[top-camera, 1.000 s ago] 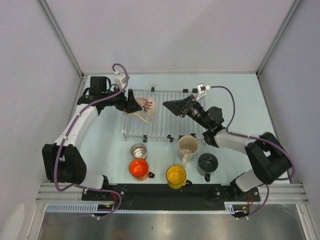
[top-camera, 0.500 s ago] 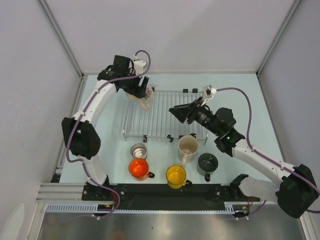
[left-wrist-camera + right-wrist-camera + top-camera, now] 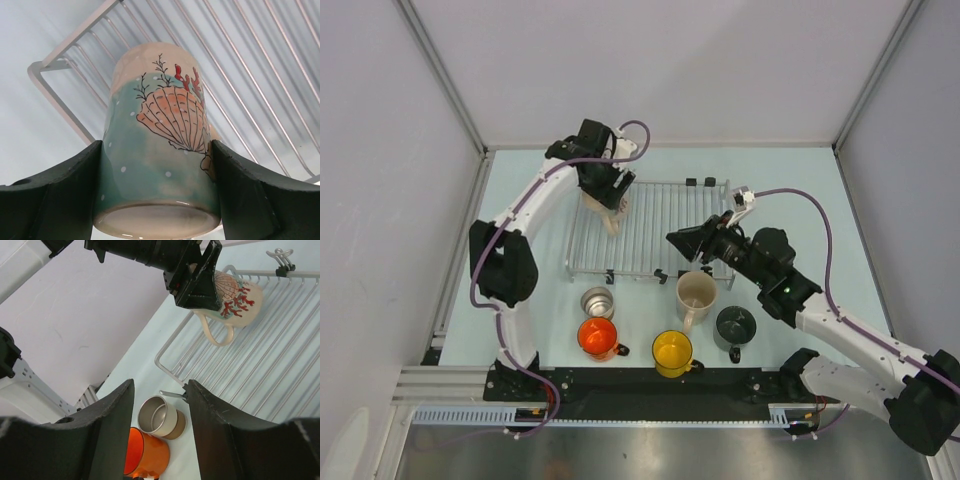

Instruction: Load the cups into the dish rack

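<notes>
My left gripper (image 3: 607,192) is shut on a beige mug with a shell and coral print (image 3: 160,145), holding it by its sides above the far left corner of the dish rack (image 3: 660,215). The mug's handle (image 3: 214,332) hangs toward the wires. My right gripper (image 3: 686,240) is open with nothing between its fingers, over the rack's near right part. On the table in front of the rack stand the steel cup (image 3: 597,302), the orange mug (image 3: 598,338), the yellow mug (image 3: 672,352), a plain beige mug (image 3: 697,293) and the dark grey mug (image 3: 735,326).
Black clips (image 3: 610,276) sit on the rack's near edge, and more line its far edge. Grey walls close in the table on the left, right and back. The arms' base rail (image 3: 660,382) runs along the near edge.
The left arm has swung right and toward the far edge, carrying the shell mug to the rack's far left corner and turning it. The right gripper has drawn back toward the rack's near right side.
</notes>
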